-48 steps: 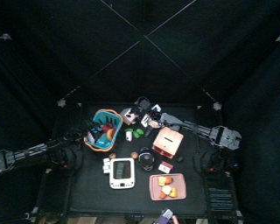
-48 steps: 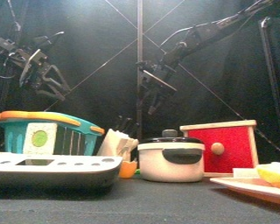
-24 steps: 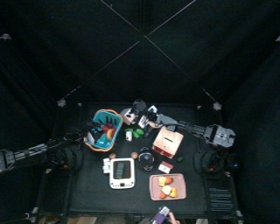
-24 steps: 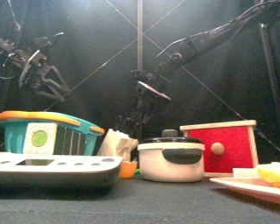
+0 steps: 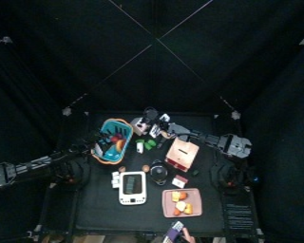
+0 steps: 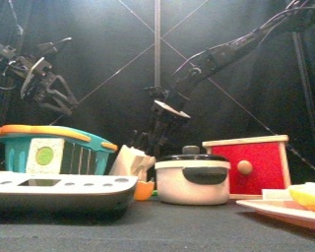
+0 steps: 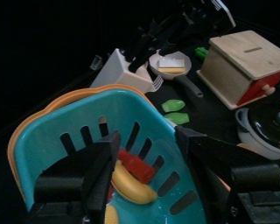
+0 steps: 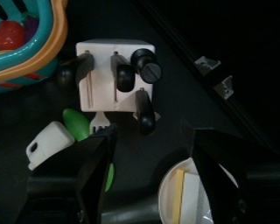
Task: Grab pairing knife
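Tabletop: knife block (image 8: pixel 112 73) holds knives (black-handled).

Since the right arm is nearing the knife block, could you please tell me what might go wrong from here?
1. The knife block holds several black handles packed close together, so the open right gripper could close on the wrong knife or catch two.
2. The teal basket sits right beside the block and a green item just in front; a wide approach may bump them.
3. Pulling at an angle might tip the light block.
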`<action>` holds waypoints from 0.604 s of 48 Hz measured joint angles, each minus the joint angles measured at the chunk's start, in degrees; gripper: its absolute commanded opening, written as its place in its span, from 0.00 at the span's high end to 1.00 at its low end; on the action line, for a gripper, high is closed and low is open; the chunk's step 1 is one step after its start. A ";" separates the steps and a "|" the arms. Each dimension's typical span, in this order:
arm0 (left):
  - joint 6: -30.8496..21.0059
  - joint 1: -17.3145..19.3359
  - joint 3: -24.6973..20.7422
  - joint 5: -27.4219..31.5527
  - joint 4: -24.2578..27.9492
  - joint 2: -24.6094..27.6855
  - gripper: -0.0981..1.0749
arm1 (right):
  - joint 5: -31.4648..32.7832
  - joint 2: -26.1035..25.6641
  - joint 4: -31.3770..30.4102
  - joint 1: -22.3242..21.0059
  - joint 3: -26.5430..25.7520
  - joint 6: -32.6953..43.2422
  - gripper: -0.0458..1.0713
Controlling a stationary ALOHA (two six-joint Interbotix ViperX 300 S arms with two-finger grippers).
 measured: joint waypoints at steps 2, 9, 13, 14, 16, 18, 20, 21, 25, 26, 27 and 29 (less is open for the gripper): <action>0.00 0.09 0.00 0.00 0.00 0.00 0.16 | -0.09 0.26 0.09 -0.09 -0.18 0.00 0.17; 0.00 0.00 0.00 0.00 0.09 -0.09 0.16 | -0.26 1.14 0.00 -0.09 -1.32 0.00 0.18; 0.00 0.09 0.00 0.00 0.09 -0.09 0.16 | -0.26 1.49 0.00 -0.09 -2.02 0.00 0.19; 0.00 0.09 0.00 0.00 0.00 0.00 0.16 | -0.26 1.67 0.00 -0.09 -2.11 -0.09 0.19; -0.09 0.00 0.00 0.00 0.00 0.00 0.16 | -0.18 1.93 0.00 -0.09 -2.29 0.00 0.19; 0.00 0.00 0.00 0.00 0.09 0.00 0.16 | -0.18 2.02 0.00 -0.09 -2.37 -0.09 0.19; 0.00 0.09 0.00 0.09 0.09 0.00 0.16 | -0.18 2.20 0.00 -0.09 -2.37 0.00 0.19; 0.00 0.00 0.09 0.09 0.09 -0.09 0.16 | -0.18 2.20 0.00 -0.09 -2.46 -0.09 0.19; 0.00 0.00 0.09 0.09 0.09 0.00 0.16 | 0.26 2.29 0.09 -0.09 -2.37 0.00 0.20; 0.00 0.00 0.18 0.09 0.00 0.00 0.16 | 0.26 2.29 0.00 -0.09 -2.37 0.00 0.20; 0.00 0.09 0.09 0.09 0.09 -0.09 0.16 | 0.35 2.29 0.00 -0.09 -2.37 0.00 0.21; 0.00 0.00 0.18 0.18 0.09 0.00 0.16 | 0.35 2.29 0.00 -0.09 -2.37 0.00 0.21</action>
